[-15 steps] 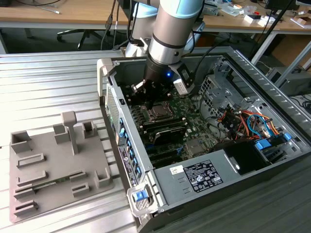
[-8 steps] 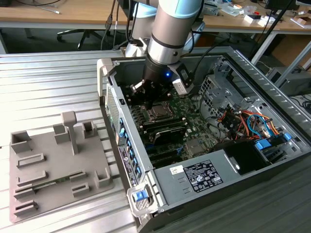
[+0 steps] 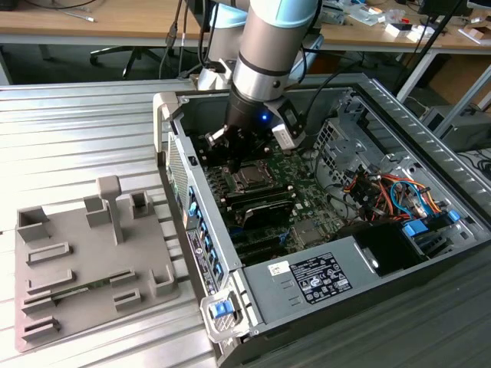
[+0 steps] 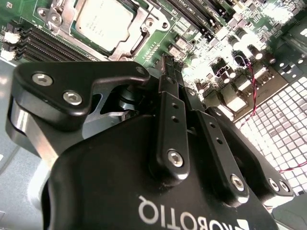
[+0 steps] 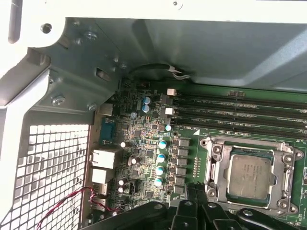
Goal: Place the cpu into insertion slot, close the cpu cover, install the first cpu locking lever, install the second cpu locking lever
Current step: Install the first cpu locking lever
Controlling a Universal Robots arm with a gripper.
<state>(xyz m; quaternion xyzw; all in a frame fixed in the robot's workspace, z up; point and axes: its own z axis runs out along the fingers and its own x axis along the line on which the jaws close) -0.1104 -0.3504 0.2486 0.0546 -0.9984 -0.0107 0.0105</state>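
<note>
both wrist views show the cpu (image 5: 248, 177) seated in the insertion slot (image 5: 214, 168), cover (image 5: 249, 142) lowered around it. the gripper (image 4: 168, 64), fingers pressed together and empty, is held just beside; a lever could be missed.

PC case (image 3: 430, 253) lies open on the surface (image 3: 77, 130), at the exterior view's right. Fixture tray (image 3: 84, 261) sits on the surface left of the case. Motherboard (image 3: 307, 192) lies in the case. Cpu (image 5: 249, 176) sits in the insertion slot (image 5: 214, 165), cpu cover (image 5: 249, 141) around it. Memory slots (image 5: 240, 112) just beside the slot. End effector (image 3: 234, 159) hangs over the slot area. Desk (image 3: 100, 23) far behind.
</note>
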